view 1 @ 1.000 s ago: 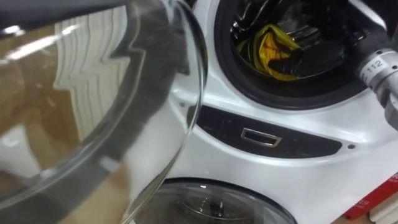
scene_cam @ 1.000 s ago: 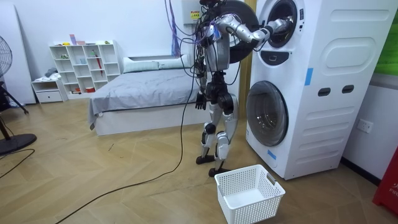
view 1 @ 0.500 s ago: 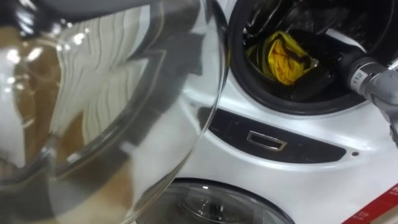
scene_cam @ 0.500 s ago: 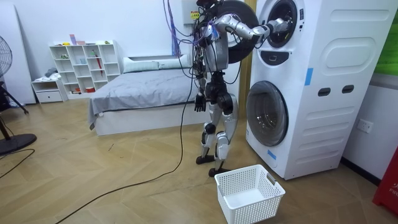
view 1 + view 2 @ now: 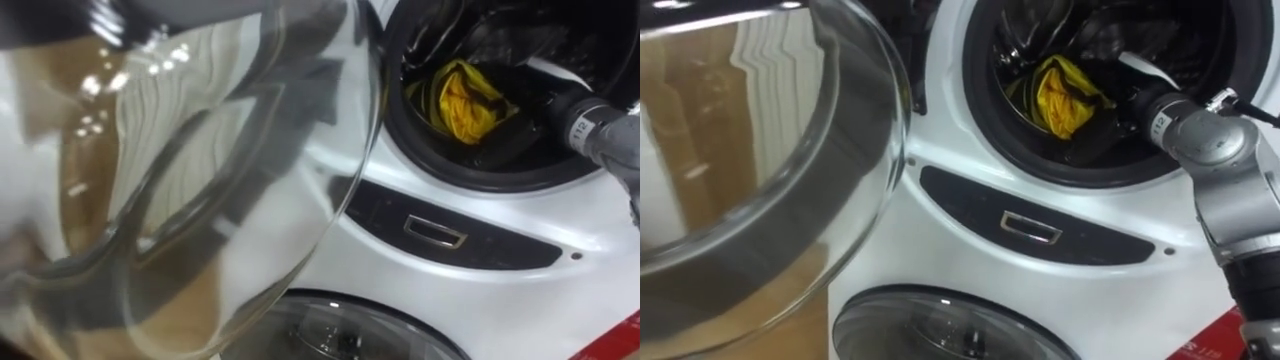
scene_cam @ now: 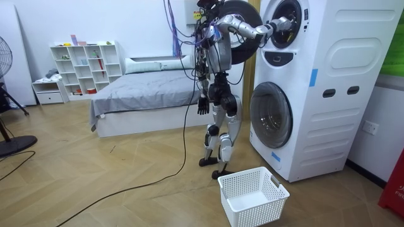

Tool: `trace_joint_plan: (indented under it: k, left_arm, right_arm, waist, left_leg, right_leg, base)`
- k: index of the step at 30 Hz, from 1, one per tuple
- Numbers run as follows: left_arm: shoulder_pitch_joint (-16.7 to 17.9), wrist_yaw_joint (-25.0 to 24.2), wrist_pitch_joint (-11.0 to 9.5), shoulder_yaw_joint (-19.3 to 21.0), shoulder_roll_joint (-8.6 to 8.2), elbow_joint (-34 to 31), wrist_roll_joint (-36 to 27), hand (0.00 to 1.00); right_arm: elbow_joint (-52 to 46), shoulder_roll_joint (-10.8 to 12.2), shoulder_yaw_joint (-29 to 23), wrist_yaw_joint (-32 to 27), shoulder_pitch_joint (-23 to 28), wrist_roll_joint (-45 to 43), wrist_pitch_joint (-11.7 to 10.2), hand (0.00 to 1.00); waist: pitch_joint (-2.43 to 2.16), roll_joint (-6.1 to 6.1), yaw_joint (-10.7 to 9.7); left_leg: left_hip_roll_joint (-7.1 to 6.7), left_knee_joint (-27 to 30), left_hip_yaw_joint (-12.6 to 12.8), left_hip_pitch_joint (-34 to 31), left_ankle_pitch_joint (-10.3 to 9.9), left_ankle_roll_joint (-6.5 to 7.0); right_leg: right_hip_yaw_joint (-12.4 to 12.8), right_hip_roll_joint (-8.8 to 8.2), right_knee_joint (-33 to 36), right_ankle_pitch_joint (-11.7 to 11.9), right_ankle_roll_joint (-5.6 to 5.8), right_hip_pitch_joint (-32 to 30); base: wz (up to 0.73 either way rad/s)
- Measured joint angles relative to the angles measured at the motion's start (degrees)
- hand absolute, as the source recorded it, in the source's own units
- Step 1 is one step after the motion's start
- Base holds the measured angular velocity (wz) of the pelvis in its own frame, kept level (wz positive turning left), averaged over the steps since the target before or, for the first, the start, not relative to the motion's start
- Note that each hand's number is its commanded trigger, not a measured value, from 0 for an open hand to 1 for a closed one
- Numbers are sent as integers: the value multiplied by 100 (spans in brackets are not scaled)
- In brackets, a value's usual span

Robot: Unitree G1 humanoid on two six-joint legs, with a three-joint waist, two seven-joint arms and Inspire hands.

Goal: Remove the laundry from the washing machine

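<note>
Your robot stands close against the white washing machine (image 6: 328, 88), a stacked unit at the room view's right. Its right arm is raised, with the right hand (image 6: 279, 28) at the mouth of the upper drum. The upper door (image 6: 243, 28) is swung open (the lower door (image 6: 270, 123) is shut). The left hand (image 6: 202, 104) hangs loose at its side. A white basket (image 6: 243, 217) sits on the floor by its feet, and a bed (image 6: 145, 94) is behind it.
</note>
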Motion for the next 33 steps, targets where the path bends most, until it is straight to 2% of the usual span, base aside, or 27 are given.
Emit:
trace_joint_plan:
  k: [5, 8, 11, 16, 20, 25, 29, 33]
  left_arm:
    - [-100, -43, 18, -30, 31, 100, -13, 0]
    - [-177, -8, 16, -160, 113, 248, -118, 0]
    - [-238, 27, -55, -237, 131, 259, -230, 0]
    - [-309, 41, -154, -269, 153, 227, -234, 0]
    - [-346, 150, -164, -324, 138, 209, -232, 0]
    - [-357, 244, -177, -448, 124, 157, -221, 0]
    - [-358, 301, -188, -443, 124, 156, -223, 0]
    - [-292, 406, -283, -441, 1, 189, -234, 0]
  right_arm:
    - [380, -1, 31, -142, -253, -469, 20, 100]
    - [576, 0, 83, -225, -365, -547, -2, 100]
    - [595, -1, 106, -324, -372, -587, -55, 100]
    - [384, -3, 138, -330, -382, -571, -115, 100]
    - [224, -3, 187, -342, -382, -570, -97, 100]
    - [81, -3, 286, -418, -380, -529, -101, 100]
    - [-112, -2, 288, -476, -365, -584, -99, 100]
    - [-1074, -2, 265, -586, -11, -681, -48, 100]
  waist:
    - [12, 10, 41]
    - [27, 28, 81]
    - [66, 81, 141]
    - [73, 94, 62]
    - [72, 123, 38]
    - [22, 238, 17]
    - [2, 240, 10]
    - [-5, 284, -47]
  left_leg:
    - [-7, -8, -49, 5, -3, -2]
    - [19, -44, -47, 28, -3, -4]
    - [35, -125, -39, 67, -3, -3]
    - [69, -143, 8, 47, -30, -13]
    - [83, -135, 35, 54, -34, -20]
    - [81, -117, 63, 60, -33, -20]
    - [70, -74, 79, -7, -32, -19]
    - [71, -73, 186, 5, -31, -18]
  right_leg:
    - [-14, 2, -21, -17, 18, 21]
    - [-19, 33, -21, -17, 17, 19]
    - [-10, 77, -11, -17, 17, 6]
    - [-9, 82, -10, -17, 17, -34]
    - [38, 92, -9, -17, 17, -37]
    - [103, 91, -4, -17, 17, -42]
    - [217, 93, 0, -17, 17, -110]
    - [261, 86, 3, -17, 17, -129]
  base:
    - [6]
    - [0]
    - [-2]
    - [-4]
    - [-3]
    - [-2]
    - [-4]
    - [-7]
